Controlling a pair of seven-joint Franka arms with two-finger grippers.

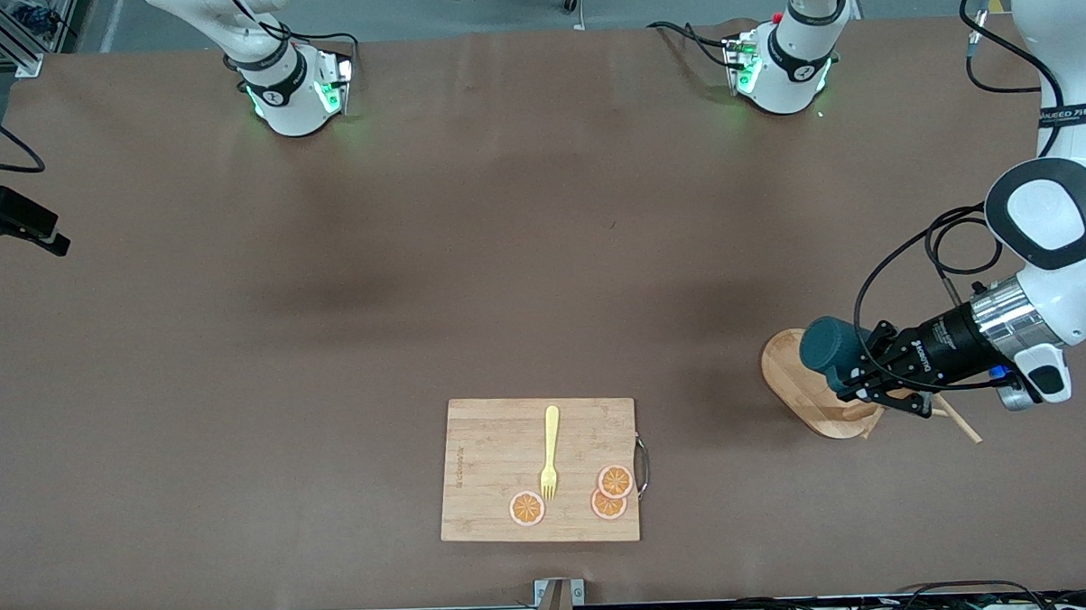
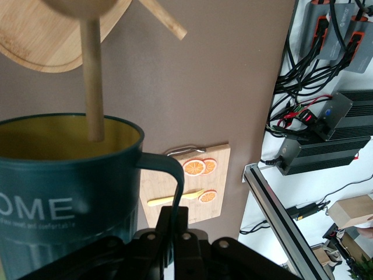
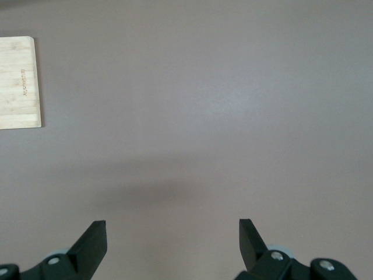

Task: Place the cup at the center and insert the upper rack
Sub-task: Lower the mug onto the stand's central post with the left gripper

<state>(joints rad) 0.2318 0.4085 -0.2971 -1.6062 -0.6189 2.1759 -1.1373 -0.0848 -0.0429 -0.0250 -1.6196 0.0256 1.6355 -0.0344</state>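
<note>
Item, in progress: we found the left claw [image 1: 857,377] clamped on the dark teal yellow-lined cup [image 1: 829,345], over the light wooden mug-tree upper rack [image 1: 803,388]; neither was centred yet. Right claw [image 3: 173,242] gaped empty, waiting.

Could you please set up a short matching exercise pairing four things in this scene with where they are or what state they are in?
Things:
1. cup
2. yellow fork
3. right gripper
4. mug tree

Descriptions:
A. open over bare table, holding nothing
B. lying on the cutting board beside the orange slices
C. standing at the left arm's end of the table, a peg reaching into the cup
D. held by its handle in the shut left gripper

Pairs: 1-D, 2-B, 3-A, 4-C
</note>
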